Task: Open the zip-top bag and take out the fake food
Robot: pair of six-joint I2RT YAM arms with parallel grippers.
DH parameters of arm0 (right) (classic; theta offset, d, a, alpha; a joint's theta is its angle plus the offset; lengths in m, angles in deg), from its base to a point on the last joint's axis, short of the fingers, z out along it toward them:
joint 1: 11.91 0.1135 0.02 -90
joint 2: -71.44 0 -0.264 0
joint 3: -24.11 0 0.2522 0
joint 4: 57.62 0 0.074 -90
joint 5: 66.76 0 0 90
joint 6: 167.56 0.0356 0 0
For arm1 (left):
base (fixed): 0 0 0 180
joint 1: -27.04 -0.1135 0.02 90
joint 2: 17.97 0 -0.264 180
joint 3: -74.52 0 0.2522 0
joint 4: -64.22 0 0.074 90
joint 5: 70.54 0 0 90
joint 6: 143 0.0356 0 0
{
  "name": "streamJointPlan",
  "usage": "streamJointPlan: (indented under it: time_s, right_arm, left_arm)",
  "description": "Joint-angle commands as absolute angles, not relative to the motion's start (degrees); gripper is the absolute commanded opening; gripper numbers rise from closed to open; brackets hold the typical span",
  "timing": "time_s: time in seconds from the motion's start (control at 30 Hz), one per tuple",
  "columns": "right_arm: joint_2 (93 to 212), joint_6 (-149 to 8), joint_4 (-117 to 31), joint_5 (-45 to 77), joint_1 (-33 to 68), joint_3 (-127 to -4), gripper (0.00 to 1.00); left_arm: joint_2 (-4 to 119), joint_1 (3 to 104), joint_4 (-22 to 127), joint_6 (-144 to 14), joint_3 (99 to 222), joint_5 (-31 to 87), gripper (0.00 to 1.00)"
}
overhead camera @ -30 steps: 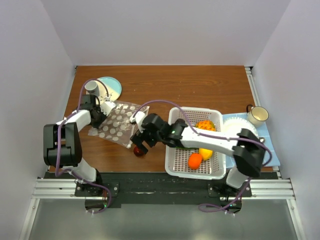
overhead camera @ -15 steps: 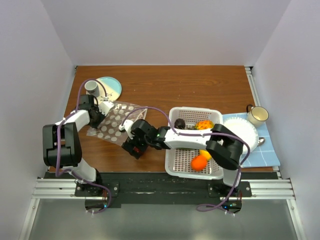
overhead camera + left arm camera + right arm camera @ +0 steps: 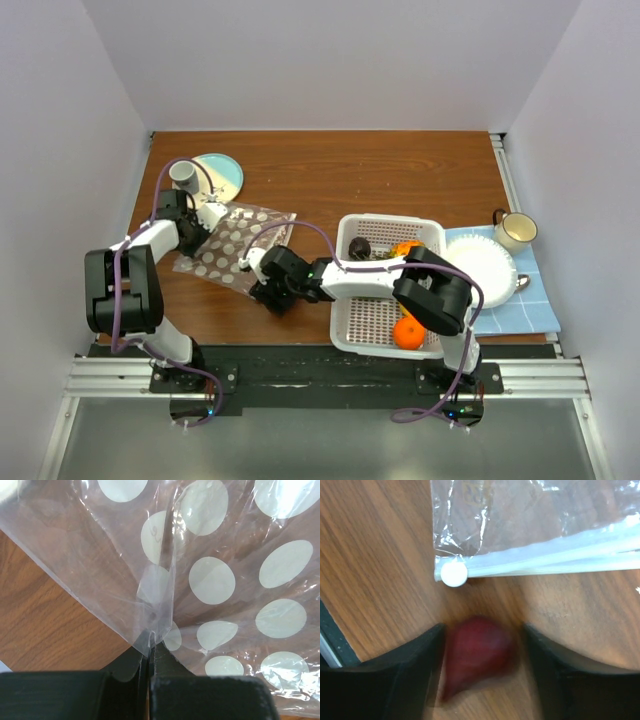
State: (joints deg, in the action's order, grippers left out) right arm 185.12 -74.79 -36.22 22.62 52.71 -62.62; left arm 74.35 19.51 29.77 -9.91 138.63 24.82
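Right gripper [image 3: 272, 292] farther left, bag [image 3: 232, 245] diagonal

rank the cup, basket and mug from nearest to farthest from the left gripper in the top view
From the left gripper:
1. cup, just behind it, at the far left
2. basket, to its right, near the middle of the table's front
3. mug, at the right edge

1. The bag [image 3: 212, 580] was clear plastic with rows of white dots.
2. The food piece [image 3: 477, 655] was dark red.
3. The basket [image 3: 375, 315] was white with a grid of holes.
4. The table [image 3: 380, 175] was brown wood grain.
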Motion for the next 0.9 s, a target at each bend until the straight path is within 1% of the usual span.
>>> streamJointPlan:
  time_s: [0.0, 0.03, 0.1, 0.13, 0.23, 0.37, 0.47, 0.5, 0.6, 0.7, 0.73, 0.83, 0.87]
  right_arm:
    - [183.4, -74.4, -37.7, 23.2, 53.0, -62.2, 0.43]
    - [182.3, -74.7, -37.0, 24.2, 53.0, -62.2, 0.29]
    - [180.5, -75.3, -36.3, 27.1, 53.0, -61.5, 0.15]
    - [177.9, -75.5, -36.2, 28.3, 53.0, -61.0, 0.12]
    - [173.2, -76.3, -34.6, 32.8, 52.3, -60.1, 0.11]
    - [162.7, -75.7, -33.2, 36.4, 50.0, -58.5, 0.11]
    - [157.1, -72.9, -33.8, 40.2, 47.5, -54.3, 0.1]
    - [153.6, -72.4, -34.8, 41.9, 46.6, -51.3, 0.1]
    - [148.9, -71.4, -34.8, 45.9, 44.6, -46.7, 0.05]
    - [146.9, -70.3, -33.5, 49.2, 42.1, -43.8, 0.05]
    - [146.7, -69.4, -33.2, 50.3, 41.7, -43.4, 0.07]
    - [146.7, -68.2, -32.2, 50.9, 40.5, -42.8, 0.17]
    - [146.8, -68.1, -31.7, 51.6, 40.5, -42.9, 0.19]
  left_arm:
    - [71.9, 18.9, 30.2, -8.7, 139.7, 25.9, 0.0]
    - [71.9, 18.8, 30.2, -8.8, 139.6, 25.9, 0.0]
    - [72.1, 18.9, 30.2, -8.7, 139.6, 26.0, 0.0]
    - [72.1, 18.9, 30.2, -8.8, 139.8, 26.1, 0.0]
    - [72.6, 18.9, 29.8, -9.3, 140.4, 26.8, 0.0]
    - [72.1, 19.0, 27.5, -10.4, 141.7, 29.9, 0.0]
    - [71.3, 19.0, 25.9, -11.9, 143.3, 33.1, 0.0]
    - [71.2, 19.2, 25.6, -12.9, 143.8, 33.6, 0.0]
    - [70.5, 21.0, 24.4, -15.8, 146.5, 33.6, 0.0]
    - [69.9, 23.2, 24.0, -18.1, 149.4, 29.8, 0.0]
    - [70.0, 23.3, 23.9, -18.7, 150.2, 29.1, 0.03]
    - [69.8, 23.3, 21.7, -20.0, 153.0, 29.9, 0.3]
    - [69.7, 23.3, 20.8, -20.5, 153.5, 31.3, 0.33]
